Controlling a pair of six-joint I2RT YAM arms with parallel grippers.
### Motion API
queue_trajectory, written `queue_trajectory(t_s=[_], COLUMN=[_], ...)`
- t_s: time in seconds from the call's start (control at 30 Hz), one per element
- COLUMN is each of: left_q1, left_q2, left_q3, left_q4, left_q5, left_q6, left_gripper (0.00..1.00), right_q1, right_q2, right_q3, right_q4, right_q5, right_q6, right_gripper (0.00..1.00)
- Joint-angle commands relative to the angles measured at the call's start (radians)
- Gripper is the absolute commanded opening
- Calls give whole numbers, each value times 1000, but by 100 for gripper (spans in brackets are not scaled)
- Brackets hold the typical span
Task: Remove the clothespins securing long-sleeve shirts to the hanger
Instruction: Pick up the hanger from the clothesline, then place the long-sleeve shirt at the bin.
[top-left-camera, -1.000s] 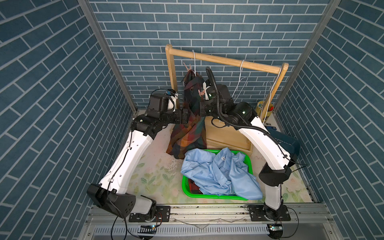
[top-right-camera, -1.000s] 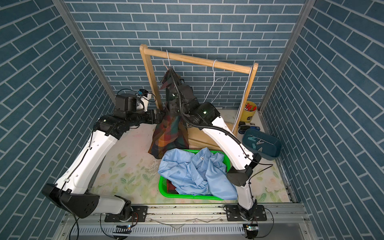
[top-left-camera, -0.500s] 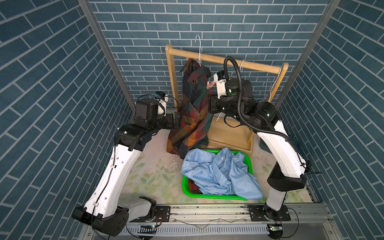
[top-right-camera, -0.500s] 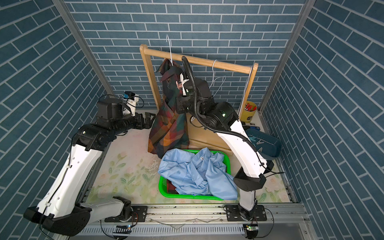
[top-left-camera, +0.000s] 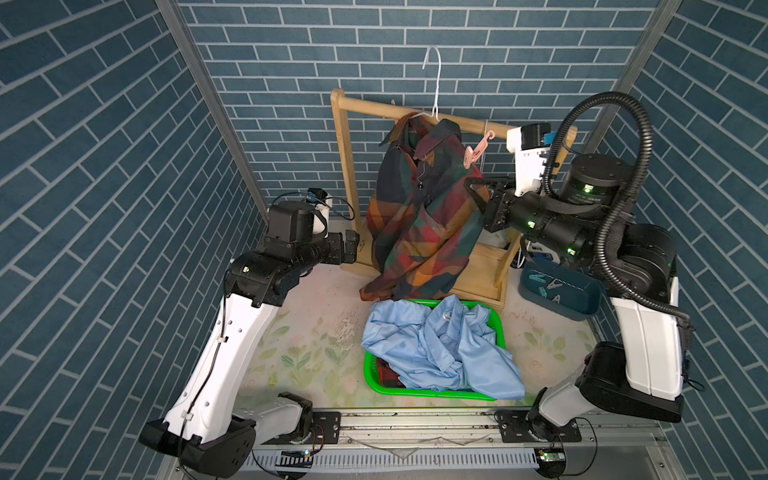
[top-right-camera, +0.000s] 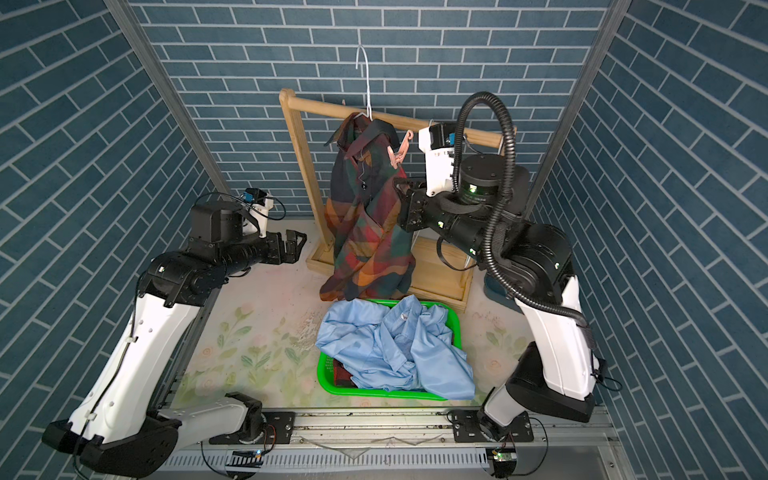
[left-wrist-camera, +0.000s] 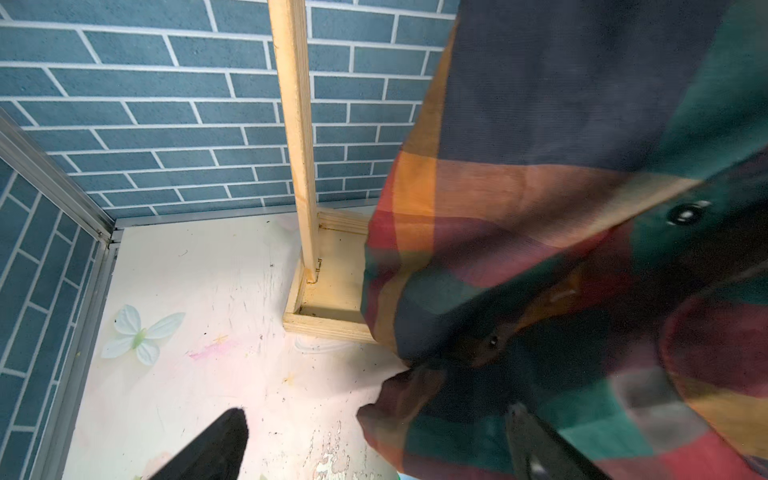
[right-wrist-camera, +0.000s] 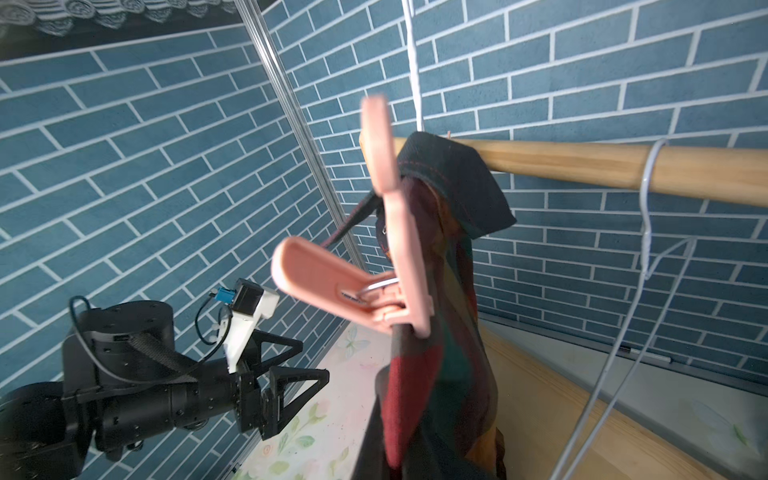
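My right gripper is clamped tight on the plaid shirt at its shoulder edge, just below the pink clothespin clipped there. My left gripper gapes wide, empty, beside the shirt.

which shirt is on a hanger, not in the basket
The dark plaid shirt, pinned by a pink clothespin; the light blue shirt and a red-checked one lie in the green basket.

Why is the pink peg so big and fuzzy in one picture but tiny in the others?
Right wrist view: the pink clothespin sits close to the lens, so it looks huge, one handle tip smeared. Both top views: it is far off, small but crisp. Left wrist view: the plaid shirt looms soft too.
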Motion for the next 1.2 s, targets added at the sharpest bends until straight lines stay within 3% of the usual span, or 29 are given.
queue_trajectory(t_s=[0.0,0.5,0.67,0.77,0.83,0.9,1.0,1.17], left_q1=[3,3,83,217,234,212,87,-161], left_q2=[-24,4,109,144,180,266,335,280], left_q3=[-12,-54,-107,-160,-125,-6,104,-1], left_q4=[-25,54,194,337,379,303,218,207], left_q5=[-3,59,121,197,193,208,209,161], left_q6=[-13,-24,-137,-277,-283,-247,-169,-171], left_gripper=[100,100,100,100,99,99,98,98], right_q1=[4,4,4,3,4,4,4,4], right_q2=[-62,-193,-217,-226,-227,-223,-207,-139], right_q3=[24,-49,-48,-41,-32,-32,-39,3], right_q4=[123,130,135,138,137,137,152,183], right_q5=[-59,-226,-248,-252,-264,-267,-275,-284], right_q6=[-42,-3,7,7,7,10,11,7], right_gripper=[0,0,0,0,0,0,0,0])
